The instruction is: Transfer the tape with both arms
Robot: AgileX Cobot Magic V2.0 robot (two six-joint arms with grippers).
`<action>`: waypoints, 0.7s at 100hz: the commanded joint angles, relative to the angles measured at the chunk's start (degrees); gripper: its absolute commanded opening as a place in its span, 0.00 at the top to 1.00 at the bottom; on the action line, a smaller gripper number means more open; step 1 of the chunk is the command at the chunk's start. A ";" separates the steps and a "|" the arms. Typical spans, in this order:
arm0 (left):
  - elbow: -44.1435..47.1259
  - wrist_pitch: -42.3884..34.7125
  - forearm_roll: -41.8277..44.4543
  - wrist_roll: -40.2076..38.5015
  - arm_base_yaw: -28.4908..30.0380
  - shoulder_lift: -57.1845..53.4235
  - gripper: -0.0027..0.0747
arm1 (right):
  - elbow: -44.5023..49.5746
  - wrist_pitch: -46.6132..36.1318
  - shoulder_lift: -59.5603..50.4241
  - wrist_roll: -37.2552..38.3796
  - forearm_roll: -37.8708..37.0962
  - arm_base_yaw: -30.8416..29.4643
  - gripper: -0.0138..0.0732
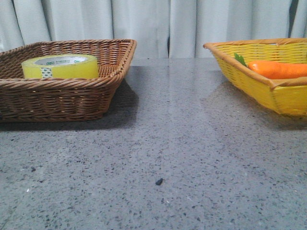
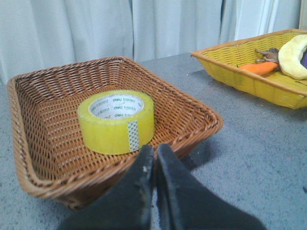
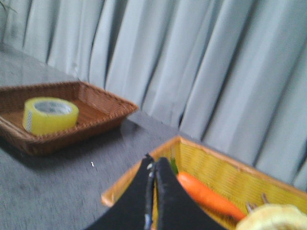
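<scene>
Tape (image 1: 60, 66) lies flat, core upward, inside the brown wicker basket (image 1: 29, 98) on the left of the table (image 1: 168, 158), toward the basket's near side. I see neither arm in the front view.

Tool state: in the left wrist view, the left gripper (image 2: 154, 154) has its fingers pressed together with no gap, holding nothing. It sits just outside the basket's near rim, apart from the tape. The right gripper (image 3: 153, 165) is likewise closed and empty, positioned over the near edge of the yellow basket (image 3: 216, 177), which holds a carrot (image 3: 206, 196) and a pale yellow item I cannot identify from that blurred picture.

Task status, as I judge it: transfer done, tape released in the brown basket.

Hazards from this position:
- Closed fingers cannot take the roll. I must open the left gripper wide before any new descent; otherwise the tips will push the tape across the basket floor.
- The raised wicker rim stands between gripper and tape. A low approach would catch it and drag or tip the basket.
- Translucent tape sides look smooth; a shallow grip may slip during any new handover.
- The right gripper must also open before any new exchange, or the roll will drop onto the table.
</scene>
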 commanded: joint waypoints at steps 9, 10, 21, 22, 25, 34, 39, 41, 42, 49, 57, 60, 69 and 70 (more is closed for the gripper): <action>3.27 -5.85 -1.10 -0.21 -0.04 -5.84 0.99 | -0.17 1.92 -1.70 0.42 -2.24 -0.12 0.93; 3.53 -5.85 -1.10 -0.21 -0.04 -6.29 0.99 | -0.05 2.14 -1.70 0.42 -2.24 -0.12 0.93; 4.54 -5.60 -2.47 -0.21 -0.04 -8.34 0.99 | 0.44 2.29 -1.48 0.42 -1.93 -0.12 0.93; 4.54 -5.60 -2.47 -0.21 -0.04 -8.36 0.99 | 0.54 2.29 -1.48 0.42 -1.93 -0.12 0.93; 4.54 -5.60 -2.47 -0.21 -0.04 -8.45 0.99 | 0.70 2.60 -1.48 0.42 -2.54 -0.12 0.93; 4.54 -5.60 -2.47 -0.21 -0.04 -8.45 0.99 | 0.70 3.79 -1.48 0.42 -2.70 -0.12 0.93; 4.54 -5.60 -2.47 -0.21 -0.04 -8.45 0.99 | 0.70 4.20 -1.48 0.42 -2.70 -0.12 0.93; 4.54 -5.60 -2.47 -0.21 -0.04 -8.45 0.99 | 0.70 4.38 -1.48 0.42 -2.70 -0.12 0.93; 4.54 -5.60 -2.47 -0.21 -0.04 -8.45 0.99 | 0.70 4.37 -1.48 0.42 -2.70 -0.12 0.93; 4.54 -5.60 -2.47 -0.21 -0.04 -8.45 0.99 | 0.70 4.37 -1.48 0.42 -2.70 -0.12 0.93; 4.54 -5.60 -2.47 -0.21 -0.04 -8.45 0.99 | 0.70 4.37 -1.48 0.42 -2.70 -0.12 0.93; 4.54 -5.60 -2.47 -0.21 -0.04 -8.45 0.99 | 0.70 4.37 -1.48 0.42 -2.70 -0.12 0.93; 4.54 -5.60 -2.47 -0.21 -0.04 -8.45 0.99 | 0.70 4.37 -1.48 0.42 -2.70 -0.12 0.93; 4.54 -5.60 -2.47 -0.21 -0.04 -8.45 0.99 | 0.70 4.37 -1.48 0.42 -2.70 -0.12 0.93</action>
